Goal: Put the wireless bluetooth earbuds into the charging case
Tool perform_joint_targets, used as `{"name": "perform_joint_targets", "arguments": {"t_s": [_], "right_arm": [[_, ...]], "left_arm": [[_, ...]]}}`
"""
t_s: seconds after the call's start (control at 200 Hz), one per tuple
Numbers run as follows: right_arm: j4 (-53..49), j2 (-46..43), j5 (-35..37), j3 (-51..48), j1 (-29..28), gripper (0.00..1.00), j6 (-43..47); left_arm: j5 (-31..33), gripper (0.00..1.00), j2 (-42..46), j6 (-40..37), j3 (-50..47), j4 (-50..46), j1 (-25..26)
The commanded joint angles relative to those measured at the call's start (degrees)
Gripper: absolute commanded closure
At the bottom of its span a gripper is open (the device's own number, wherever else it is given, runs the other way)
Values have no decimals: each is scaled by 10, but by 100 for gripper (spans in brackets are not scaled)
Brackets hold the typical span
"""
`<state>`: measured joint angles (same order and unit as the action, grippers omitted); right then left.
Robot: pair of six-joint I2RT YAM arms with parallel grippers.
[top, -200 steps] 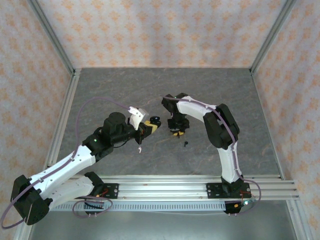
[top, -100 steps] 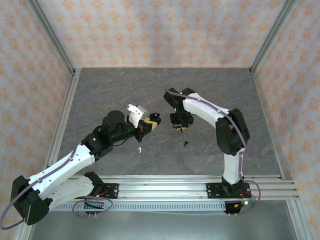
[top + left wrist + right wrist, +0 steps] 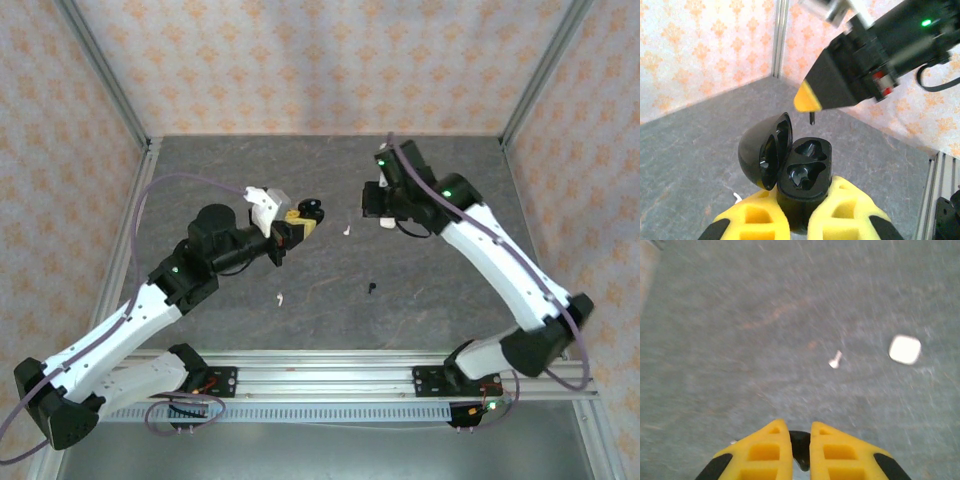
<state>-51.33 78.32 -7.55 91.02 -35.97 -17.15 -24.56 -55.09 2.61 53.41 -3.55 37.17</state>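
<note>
My left gripper [image 3: 800, 194] is shut on the black charging case [image 3: 805, 172]. The case's lid stands open to the left and both of its sockets are empty. In the top view this gripper [image 3: 296, 224] holds the case [image 3: 311, 210] above mid-table. My right gripper [image 3: 801, 427] is shut on a black earbud [image 3: 801, 452]. The left wrist view shows its yellow fingertip [image 3: 807, 98] just above and beyond the case, with the earbud's stem [image 3: 811, 118] hanging below. From above, the right gripper [image 3: 377, 211] sits right of the case.
A white earbud [image 3: 347, 231] lies on the table between the grippers. Another white earbud [image 3: 279, 298] and a black earbud [image 3: 372, 287] lie nearer the front. In the right wrist view a white earbud [image 3: 835, 360] and a small white rounded object [image 3: 905, 349] rest on the grey table.
The right arm has swung up, back and to the right from its low spot beside the case, uncovering a white earbud. The left gripper has carried the case slightly farther back.
</note>
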Motion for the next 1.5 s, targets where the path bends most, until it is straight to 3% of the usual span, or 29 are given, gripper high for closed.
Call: {"name": "perform_joint_targets", "arguments": {"t_s": [0.0,0.27,0.575,1.166,1.491], "right_arm": [[99,-56,-47,-25,-4,89,0],[199,-117,-151,-32,-9,87,22],[205,-108,-273,-10,-18,87,90],[114,-55,-281,50,-42,88,170],[97,-55,-245,44,-42,90,206]], "left_arm": [[-7,100,-14,-24,37,-7,7],[-27,100,-45,-26,80,-5,7],[-63,100,-66,-33,110,-6,7],[-114,100,-114,-32,150,-25,7],[-126,100,-119,-28,148,-10,7]]}}
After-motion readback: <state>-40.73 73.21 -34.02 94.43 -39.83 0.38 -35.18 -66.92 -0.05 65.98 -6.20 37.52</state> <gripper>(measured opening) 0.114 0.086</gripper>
